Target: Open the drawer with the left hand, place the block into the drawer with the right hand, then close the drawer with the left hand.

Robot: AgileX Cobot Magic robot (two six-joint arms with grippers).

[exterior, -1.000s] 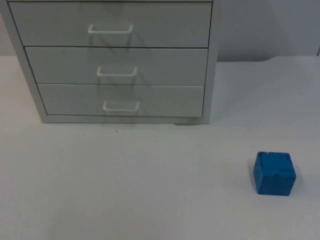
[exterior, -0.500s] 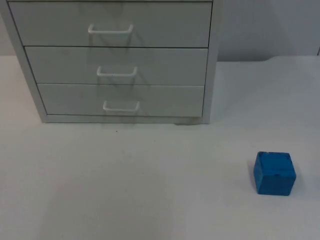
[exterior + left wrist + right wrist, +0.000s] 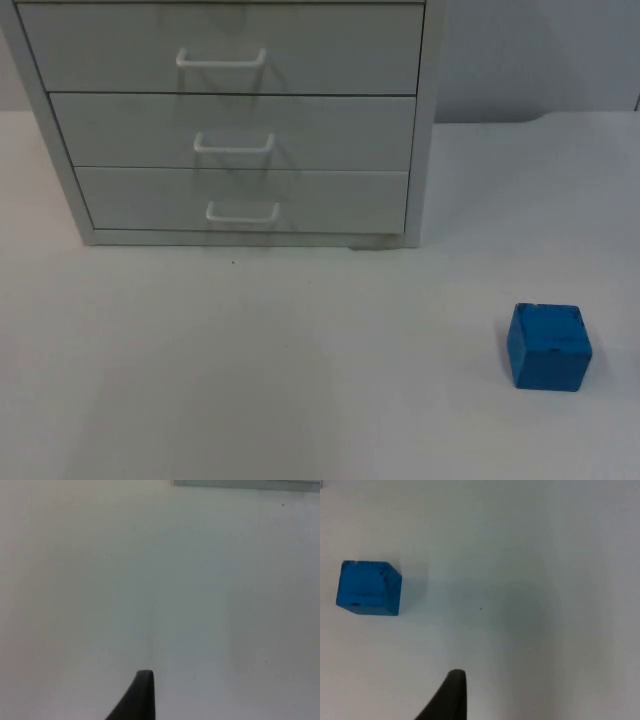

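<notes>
White-grey and closed on all three fronts, the drawer cabinet (image 3: 230, 120) stood at the far side of the table (image 3: 300, 380), its base resting on the surface in front of the grey partition wall (image 3: 530, 60). We saw a pale bar handle on each front: the top drawer (image 3: 225, 50), the middle drawer (image 3: 235, 132) and the bottom drawer (image 3: 245, 202) all sat flush with the frame. We found the blue block (image 3: 548, 346) well apart from the cabinet, out on the bare table toward the right arm's side and nearer the camera than the drawers. In the right wrist view we saw that same block (image 3: 368, 588) lying flat on the table, apart from the black fingertip of the right pincer (image 3: 451, 695), which hung above bare surface. We saw one fingertip of the left pincer (image 3: 140, 695) over bare table too, with the cabinet's lower edge (image 3: 245, 483) far ahead of it. We could not tell whether either pincer was spread or pressed together, since a single fingertip showed for each
</notes>
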